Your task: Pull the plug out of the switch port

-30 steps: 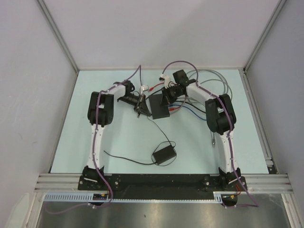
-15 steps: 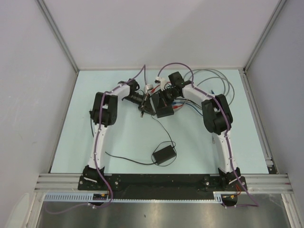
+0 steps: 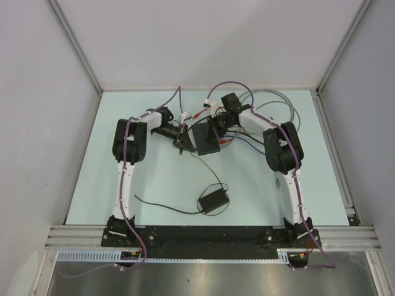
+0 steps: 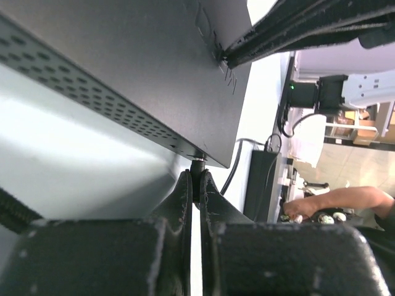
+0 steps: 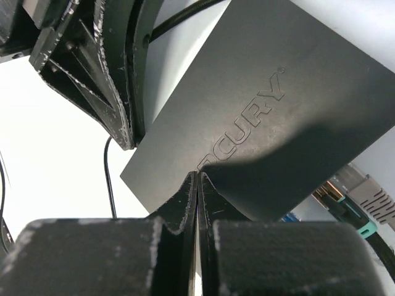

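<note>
The switch point(image 3: 207, 138) is a flat black box lying mid-table between both arms. In the left wrist view its perforated side and top point(image 4: 142, 74) fill the upper frame. My left gripper point(image 3: 182, 138) is shut on a small black barrel plug point(image 4: 197, 168) that still sits in the port at the switch's near corner. Its thin black cord point(image 4: 231, 169) runs off toward the power adapter point(image 3: 213, 200). My right gripper point(image 3: 217, 127) is shut, and its fingertips point(image 5: 192, 182) press down on the switch's top face point(image 5: 265, 117) near the embossed lettering.
Grey, red and blue cables point(image 3: 271, 114) with white connectors point(image 3: 213, 103) lie behind and right of the switch. Network plugs point(image 5: 352, 192) lie at its far side. The adapter's cord point(image 3: 160, 205) trails left across the near table. Metal rails border the table.
Half a second ago my left gripper and the switch had shifted to the right. Now they are back to the left, about where they were a second ago. The plug stays gripped.
</note>
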`<state>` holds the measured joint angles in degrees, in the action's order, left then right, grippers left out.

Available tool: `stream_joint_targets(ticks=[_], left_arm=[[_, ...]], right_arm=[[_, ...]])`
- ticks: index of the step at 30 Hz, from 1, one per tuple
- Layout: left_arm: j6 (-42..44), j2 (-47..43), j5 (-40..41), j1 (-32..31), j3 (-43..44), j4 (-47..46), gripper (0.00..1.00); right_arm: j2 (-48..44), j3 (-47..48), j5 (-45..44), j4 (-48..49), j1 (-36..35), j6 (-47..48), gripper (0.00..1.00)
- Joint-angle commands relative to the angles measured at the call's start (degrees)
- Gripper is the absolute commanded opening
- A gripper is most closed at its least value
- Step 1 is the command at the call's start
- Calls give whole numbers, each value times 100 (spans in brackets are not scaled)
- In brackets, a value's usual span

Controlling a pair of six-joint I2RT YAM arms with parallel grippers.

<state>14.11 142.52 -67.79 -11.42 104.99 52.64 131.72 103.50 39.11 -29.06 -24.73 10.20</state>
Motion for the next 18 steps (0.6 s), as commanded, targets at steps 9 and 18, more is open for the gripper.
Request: stream_joint_targets(ticks=[9, 18], left_arm=[[208, 65, 583, 140, 144, 414, 0], [-382, 522, 591, -308, 1075, 79, 0]], right_arm=[[592, -120, -650, -548, -58, 378, 0], [170, 600, 237, -592, 56, 299, 0]])
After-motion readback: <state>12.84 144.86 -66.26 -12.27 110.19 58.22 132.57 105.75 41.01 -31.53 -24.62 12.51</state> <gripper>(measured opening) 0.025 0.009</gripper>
